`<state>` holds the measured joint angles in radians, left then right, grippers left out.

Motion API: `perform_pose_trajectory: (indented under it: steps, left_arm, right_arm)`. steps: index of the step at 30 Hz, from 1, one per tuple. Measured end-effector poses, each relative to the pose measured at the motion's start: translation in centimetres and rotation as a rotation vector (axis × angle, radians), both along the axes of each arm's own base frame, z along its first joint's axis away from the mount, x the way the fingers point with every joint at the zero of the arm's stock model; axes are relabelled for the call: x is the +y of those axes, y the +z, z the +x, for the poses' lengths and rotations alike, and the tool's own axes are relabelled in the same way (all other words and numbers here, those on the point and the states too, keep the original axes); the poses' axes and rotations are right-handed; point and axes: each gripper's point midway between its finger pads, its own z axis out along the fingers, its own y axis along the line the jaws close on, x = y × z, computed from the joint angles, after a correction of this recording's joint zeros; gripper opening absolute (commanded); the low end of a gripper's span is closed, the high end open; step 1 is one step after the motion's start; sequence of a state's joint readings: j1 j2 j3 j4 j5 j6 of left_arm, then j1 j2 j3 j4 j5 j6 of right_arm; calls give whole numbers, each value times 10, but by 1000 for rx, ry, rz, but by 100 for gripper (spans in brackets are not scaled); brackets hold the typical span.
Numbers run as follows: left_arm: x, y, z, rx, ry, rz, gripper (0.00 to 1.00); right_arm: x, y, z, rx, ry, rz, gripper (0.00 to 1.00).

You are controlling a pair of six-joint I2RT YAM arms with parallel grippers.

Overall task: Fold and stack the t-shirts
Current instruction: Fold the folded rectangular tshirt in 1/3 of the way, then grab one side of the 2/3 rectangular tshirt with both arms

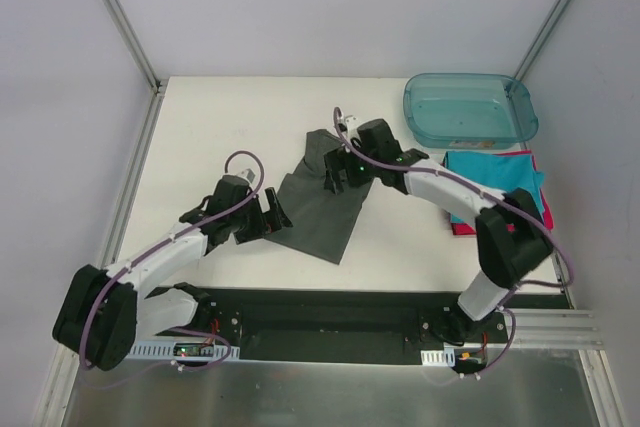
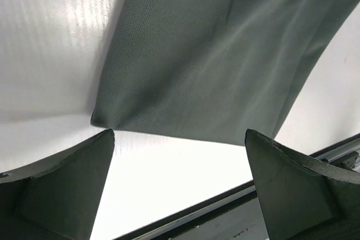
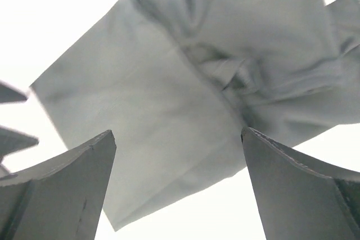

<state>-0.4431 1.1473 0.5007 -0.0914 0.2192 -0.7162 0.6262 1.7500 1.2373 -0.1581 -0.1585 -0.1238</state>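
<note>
The dark charcoal-grey t-shirt [image 1: 322,204] lies partly folded in the middle of the white table, its upper end bunched. My left gripper [image 1: 272,218] is open and empty at the shirt's left edge; the left wrist view shows the shirt [image 2: 214,54] just beyond its fingertips. My right gripper [image 1: 338,177] is open and empty over the shirt's upper part; the right wrist view shows the shirt [image 3: 169,99] with a rumpled fold. A teal t-shirt [image 1: 492,179] lies folded on a red-pink t-shirt [image 1: 462,228] at the right.
A translucent teal plastic tub [image 1: 468,108] stands at the back right, just behind the folded stack. A black base strip [image 1: 320,322] runs along the table's near edge. Grey walls with metal posts enclose the table.
</note>
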Motion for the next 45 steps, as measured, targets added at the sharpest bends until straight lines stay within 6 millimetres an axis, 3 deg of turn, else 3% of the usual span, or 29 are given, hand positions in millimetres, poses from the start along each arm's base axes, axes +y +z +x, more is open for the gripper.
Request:
perform_pose_trajectory:
  steps: [4,6,9,11,13,16,23,26,33,39,45]
  left_arm:
    - [13,17,-2,-56,42,23,99]
    - [24,20,-2,-73,85,52,98]
    - [37,14,-5,-49,137,90,95]
    - [42,4,-10,-4,157,110,83]
    - [44,-6,-15,44,166,128,78]
    - [45,-21,-19,112,174,154,74]
    - [37,-25,-7,117,205,119,53]
    - [35,-27,-4,118,214,112,41]
    - [33,-33,-4,137,226,101,0]
    - [33,-35,-4,135,225,102,0]
    - [34,-34,-4,128,223,102,0]
  right_arm:
    - [1,27,-56,-2,121,95,96]
    - [3,30,-80,-14,175,93,96]
    - [20,20,-125,-14,300,37,97]
    - [32,10,-157,-14,392,-17,98]
    - [40,-1,-187,-15,480,-83,99]
    - [44,-23,-213,2,555,-183,96]
    - [24,-64,-208,31,520,-389,95]
    - [18,-66,-204,21,503,-421,94]
    - [16,-67,-201,-4,490,-447,85]
    - [19,-72,-209,-13,527,-470,80]
    - [20,-77,-213,-47,561,-518,68]
